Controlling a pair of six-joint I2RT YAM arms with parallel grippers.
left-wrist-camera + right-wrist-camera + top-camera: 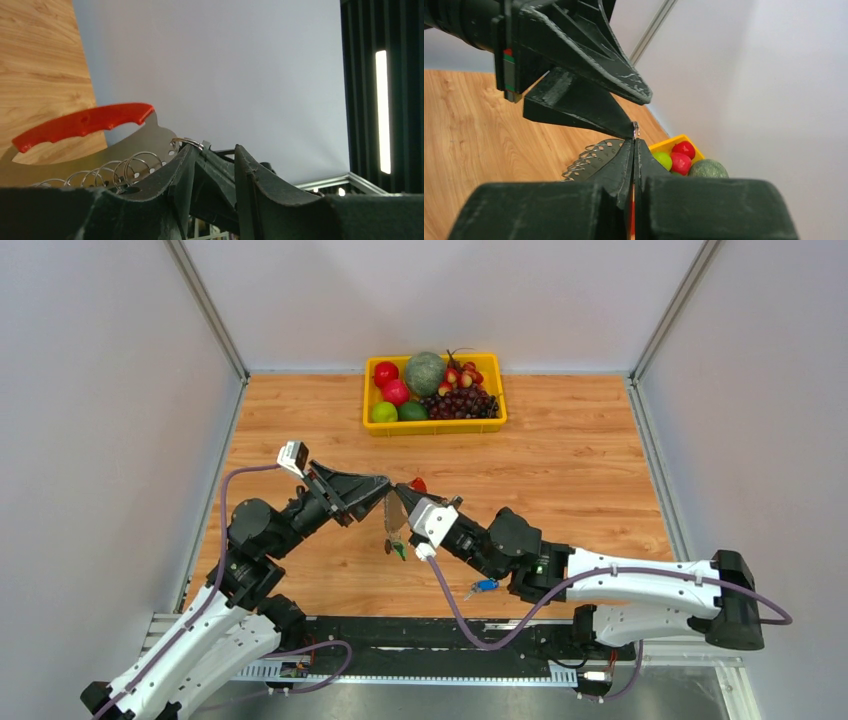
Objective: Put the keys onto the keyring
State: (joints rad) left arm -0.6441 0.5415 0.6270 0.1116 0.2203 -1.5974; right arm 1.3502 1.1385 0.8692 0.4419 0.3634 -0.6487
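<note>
Above the table's middle, my two grippers meet tip to tip. The keyring's thin silver ring (636, 129) is pinched at the tip of my shut right gripper (403, 496). It also lies against one fingertip of my left gripper (214, 150), whose jaws stand apart. The grey charm (393, 524) with several wire loops (125, 167) hangs below. A red grip is fixed along the charm's edge. The blue key (485, 586) lies on the wood under the right arm.
A yellow basket (372, 425) of fruit stands at the back of the table. A small green piece (399, 550) hangs from the charm's lower end. Grey walls close in the left, right and back sides.
</note>
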